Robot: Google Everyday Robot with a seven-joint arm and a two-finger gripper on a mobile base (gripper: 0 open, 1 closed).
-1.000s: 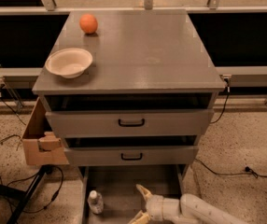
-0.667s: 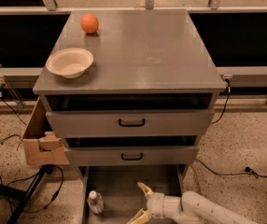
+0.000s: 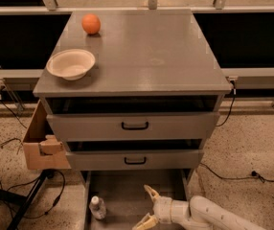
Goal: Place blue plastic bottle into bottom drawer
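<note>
Cardboard box: far left, on the floor beside the cabinet. It plays no part in this job.
Bowl: on the left of the worktop, sitting where it sat a second ago.
Orange: at the back of the worktop, behind the bowl and well apart from it. It hasn't budged.
Blue plastic bottle: here's the one that counts! It's inside the bottom drawer, white cap up-frame, near the left wall. It looks upright, though I can't be certain from this angle. It's in the same place as a second ago, with no roll or wobble.
Two handled drawers: both are pulled out a little above the tray, and nothing has changed there.
Bottom drawer: pulled out, its grey floor bare between the bottle and me.
End effector: low over the drawer floor, right of the bottle and clear of it. My two fingers are spread wide with nothing between them. It has barely shifted in the last second.
What that means: the bottle rests on its own and I'm not touching it, so I judge the placing done.
Next call: lift out up and to the right, keeping my lower finger away from the bottle so I don't knock it.
</note>
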